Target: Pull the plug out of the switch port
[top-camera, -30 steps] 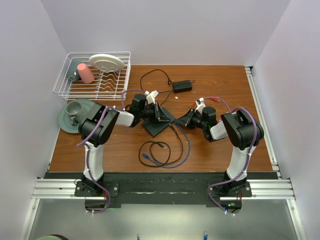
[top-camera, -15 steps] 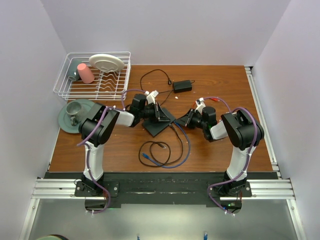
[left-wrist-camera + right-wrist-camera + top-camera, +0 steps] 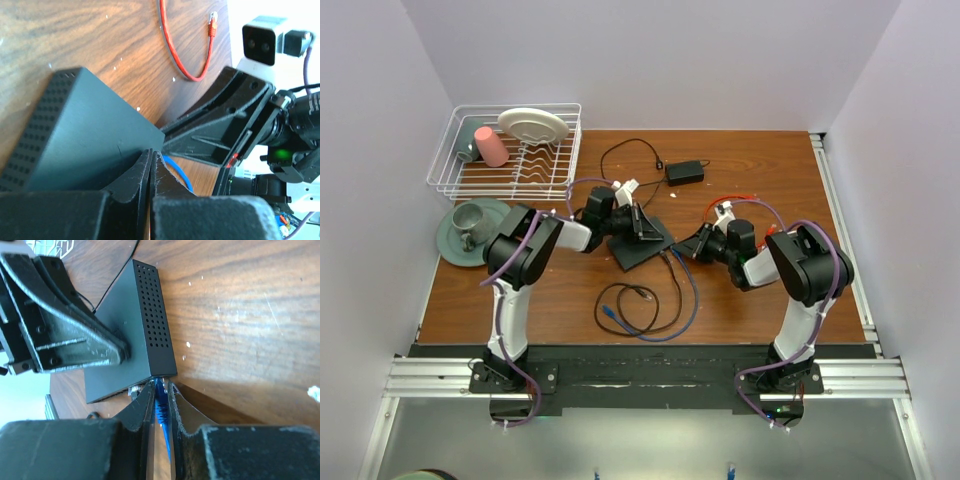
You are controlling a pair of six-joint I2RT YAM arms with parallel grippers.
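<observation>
A robotics lab test cell: plain white walls (image 3: 650, 60) box in a wooden bench (image 3: 760, 295). A left arm (image 3: 508, 300) and a right arm (image 3: 798, 310) stand bolted to an aluminium rail (image 3: 430, 377). Staged props lie about: a dish rack (image 3: 448, 182), a switch (image 3: 640, 252), loose cables (image 3: 608, 312).

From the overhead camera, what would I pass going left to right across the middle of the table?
First the green plate → switch → right gripper → metal rail along the table's right edge.
</observation>
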